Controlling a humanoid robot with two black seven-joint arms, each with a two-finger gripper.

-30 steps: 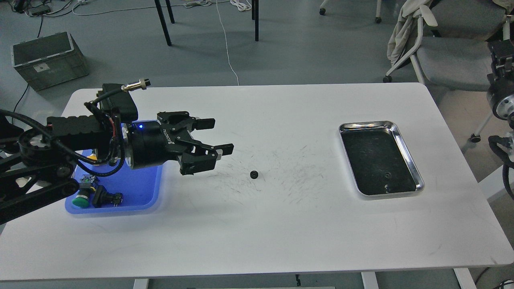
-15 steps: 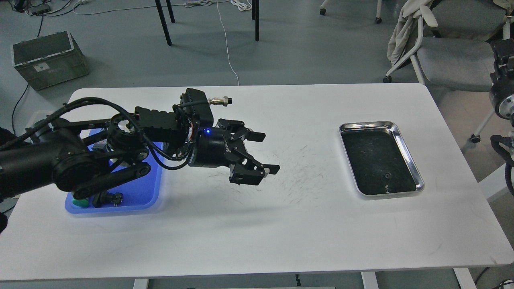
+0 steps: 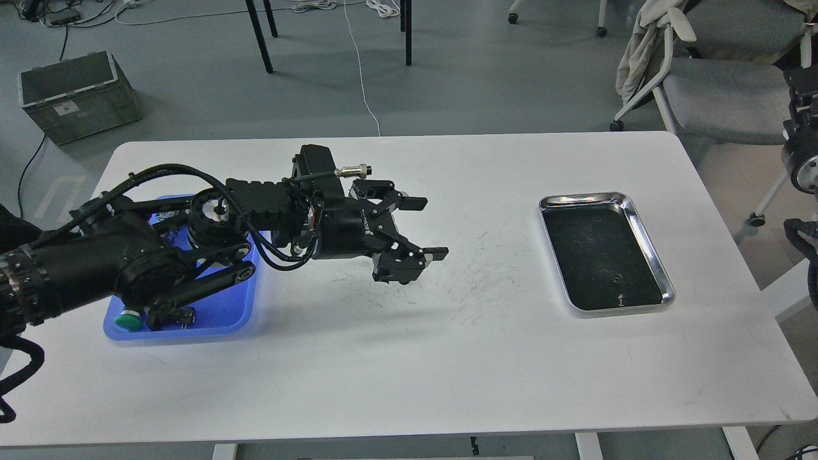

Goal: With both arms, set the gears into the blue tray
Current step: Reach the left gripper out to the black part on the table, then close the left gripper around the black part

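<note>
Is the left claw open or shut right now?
Open. The left claw shows its two fingers spread, one finger well apart from the other, nothing visible between them.

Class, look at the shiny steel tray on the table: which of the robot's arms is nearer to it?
Right. The right arm stands just beyond the table's right edge, past the steel tray. The left gripper hangs over mid-table, well to the tray's left.

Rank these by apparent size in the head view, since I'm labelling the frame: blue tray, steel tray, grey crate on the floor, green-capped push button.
1. Steel tray and blue tray: comparable, and the arm hides much of the blue one, so unranked.
2. Grey crate, though it sits farther away.
3. Green-capped push button, clearly smallest.
</note>
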